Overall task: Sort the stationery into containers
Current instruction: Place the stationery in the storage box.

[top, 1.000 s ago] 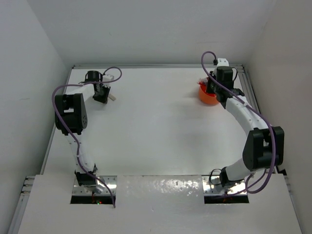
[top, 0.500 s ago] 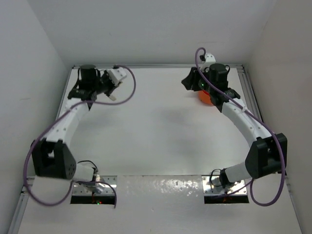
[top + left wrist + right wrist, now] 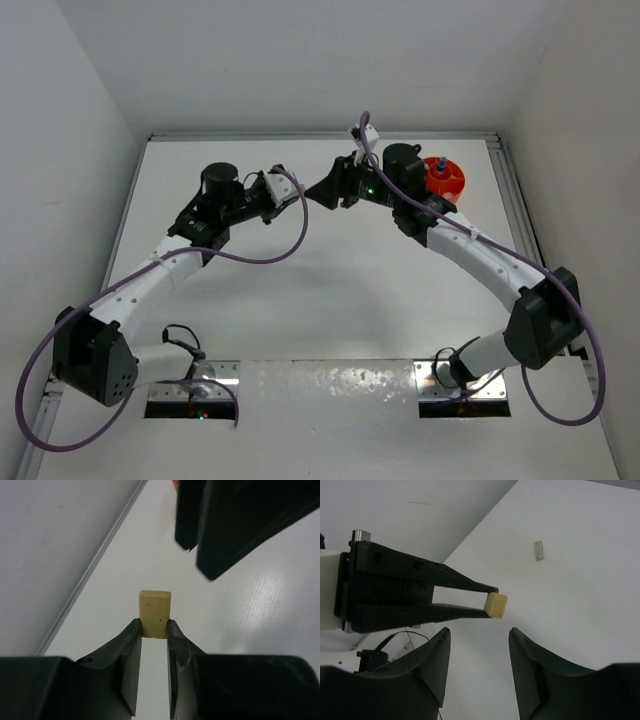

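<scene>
The left hand (image 3: 154,628) is closed on the small beige rectangular block (image 3: 154,613). Its fingertips pinch the lower part of the block, and most of the block stands proud beyond them. The block is off the white bench (image 3: 330,290), carried in the air between the two arms. It is well apart from the round orange plastic tub with inner dividers (image 3: 460,181) at the far right of the bench. The right hand (image 3: 477,636) faces the block with its jaws apart and nothing between them. The block lies just ahead of the gap, not yet inside it.

Handling judgement: the block looks light, stiff and matt, probably an eraser. It should not slip readily and needs only a light pinch. Because it is small, a misaligned pinch may tip it or flick it out. Take hold on the two flat faces of the exposed free end, clear of the left fingertips. Close squarely on it before the left hand lets go.

A second small pale oblong piece (image 3: 538,550) lies on the bench, well apart from both hands. What it is cannot be told.
</scene>
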{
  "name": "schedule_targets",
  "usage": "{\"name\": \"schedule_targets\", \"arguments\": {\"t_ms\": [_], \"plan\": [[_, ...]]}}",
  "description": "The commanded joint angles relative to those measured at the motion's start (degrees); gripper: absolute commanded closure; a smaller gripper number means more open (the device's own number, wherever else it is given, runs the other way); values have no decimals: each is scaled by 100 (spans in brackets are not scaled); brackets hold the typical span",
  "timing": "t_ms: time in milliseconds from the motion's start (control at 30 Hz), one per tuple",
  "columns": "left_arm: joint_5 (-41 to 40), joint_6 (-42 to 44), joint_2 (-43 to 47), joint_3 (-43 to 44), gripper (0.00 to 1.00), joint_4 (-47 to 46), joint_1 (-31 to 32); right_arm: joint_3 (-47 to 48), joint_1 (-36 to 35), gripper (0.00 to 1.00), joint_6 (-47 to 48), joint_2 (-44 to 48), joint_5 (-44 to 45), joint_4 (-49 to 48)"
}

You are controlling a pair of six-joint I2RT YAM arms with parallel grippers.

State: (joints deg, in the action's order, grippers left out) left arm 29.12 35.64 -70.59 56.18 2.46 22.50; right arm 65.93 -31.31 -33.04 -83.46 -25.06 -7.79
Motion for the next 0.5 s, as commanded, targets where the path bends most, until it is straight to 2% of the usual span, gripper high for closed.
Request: {"name": "schedule_targets", "arguments": {"t_ms": [0,300,467], "plan": [[-73,-197,238,-63,100,-509,219,174,-165,50,-98,-153,-78,-267],[-109,-233,396,-213,100,-589,395,394,-314,58,-150,-417,580,-39],[-109,-197,476,-301,100,-562,448,394,-306,60,-212,-504,599,-178]]}}
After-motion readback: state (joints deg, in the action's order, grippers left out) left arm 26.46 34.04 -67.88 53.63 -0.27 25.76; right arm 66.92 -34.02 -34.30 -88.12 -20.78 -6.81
